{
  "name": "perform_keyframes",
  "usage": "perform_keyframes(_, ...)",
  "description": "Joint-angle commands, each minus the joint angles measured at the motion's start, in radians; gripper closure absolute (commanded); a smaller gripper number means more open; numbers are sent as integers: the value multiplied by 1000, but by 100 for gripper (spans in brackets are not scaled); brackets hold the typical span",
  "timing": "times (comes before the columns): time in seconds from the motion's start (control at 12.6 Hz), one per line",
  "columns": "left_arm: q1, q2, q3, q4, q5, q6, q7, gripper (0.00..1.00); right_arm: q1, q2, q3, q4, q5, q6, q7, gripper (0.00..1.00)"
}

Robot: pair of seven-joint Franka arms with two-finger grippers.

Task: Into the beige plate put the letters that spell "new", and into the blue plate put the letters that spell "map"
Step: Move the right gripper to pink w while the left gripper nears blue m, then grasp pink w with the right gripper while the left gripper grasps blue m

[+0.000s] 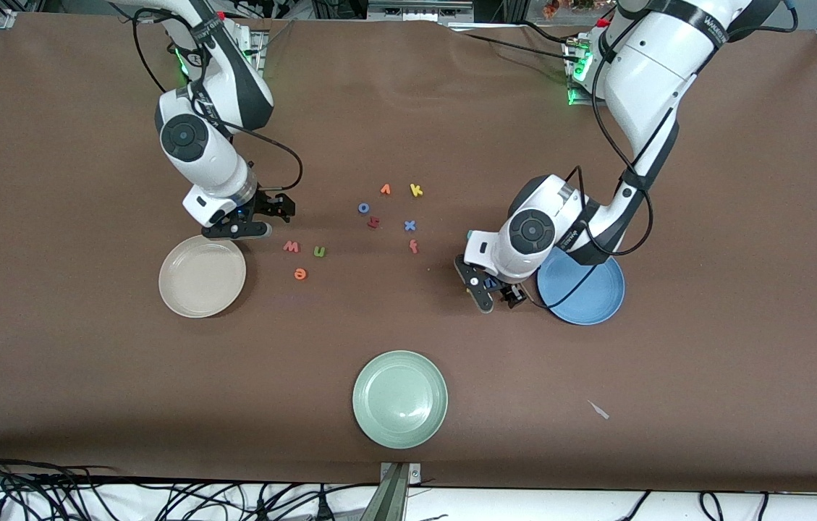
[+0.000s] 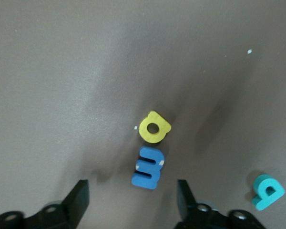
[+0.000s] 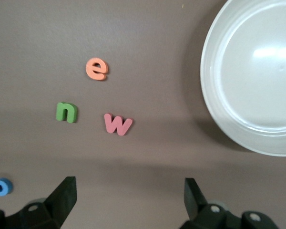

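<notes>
The blue m (image 2: 148, 167), the yellow round-bowled letter (image 2: 154, 127) and the teal one (image 2: 267, 192) lie on the brown table under my left hand, which hides them in the front view. My left gripper (image 2: 132, 200) is open and low beside the blue plate (image 1: 589, 297), with the m just ahead of the gap between its fingers. The salmon w (image 1: 291, 247), green n (image 1: 319, 251) and orange e (image 1: 299, 273) lie beside the beige plate (image 1: 202, 278). My right gripper (image 1: 260, 217) hangs open and empty by that plate's rim.
A cluster of other letters lies mid-table: blue o (image 1: 363, 208), orange v (image 1: 385, 189), yellow k (image 1: 416, 190), blue x (image 1: 409, 226), red-orange f (image 1: 414, 247). A pale green plate (image 1: 399, 398) sits nearer the front camera. A paper scrap (image 1: 598, 410) lies toward the left arm's end.
</notes>
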Motion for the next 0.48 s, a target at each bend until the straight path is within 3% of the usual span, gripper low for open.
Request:
perform_keyframes(0.0,-3,20,-4,16,35,6,4,19,-6,25,17,-17,-10,62,22,0)
perform_keyframes(0.16,-18,27,-4,16,34,7,-1,19,-2,74,17,-23,-22,127,20,0)
perform_keyframes(0.4,-23,33,-5,15,35,18,-2,22,-1,166,15,-11,-113,230,22,1)
